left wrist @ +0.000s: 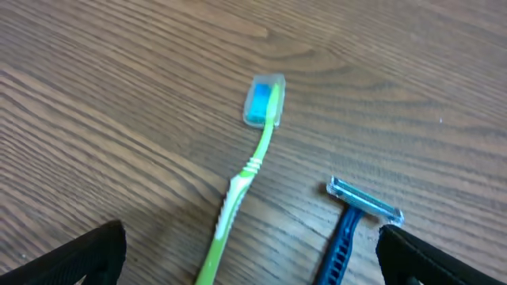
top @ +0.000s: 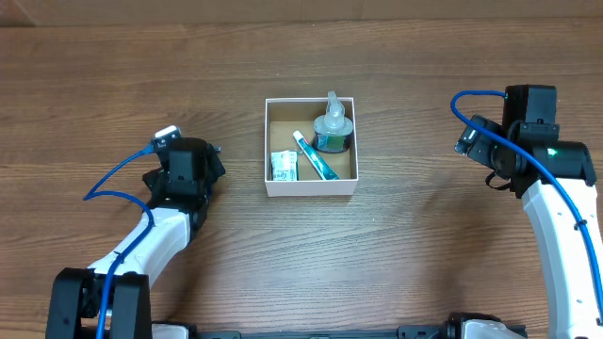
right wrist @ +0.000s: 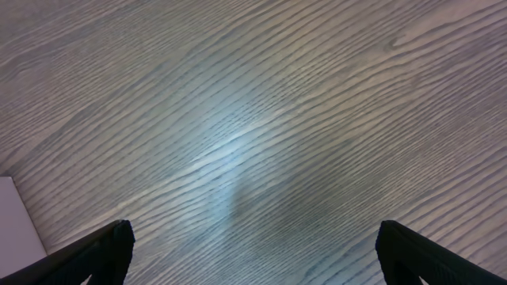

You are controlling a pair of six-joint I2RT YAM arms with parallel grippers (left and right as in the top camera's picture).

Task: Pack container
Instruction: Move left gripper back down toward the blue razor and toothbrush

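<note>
Entry 1. Container (top: 283, 124): square, shallow, open-topped, with white walls and a brown floor. It sits at the middle of the counter (top: 424, 254).

Holdings of the container, three:
- pump bottle (top: 333, 130), clear with a white top, in the far right corner. I cannot tell whether it stands upright or leans.
- toothpaste tube (top: 315, 156), lying slantwise just beside the bottle, toward the container's middle.
- small white packet (top: 284, 167), flat against the left wall, near corner.

Entry 2. Outside the container, to its left and well apart:
- green toothbrush (left wrist: 249, 166) with a blue head.
- blue razor (left wrist: 352, 229) beside it, not touching.

Both lie flat on the counter beneath my left jaws, which stand apart and hold nothing.

Entry 3. To the right of the container, well apart: my right jaws, spread wide and empty, over bare wood grain.
</note>
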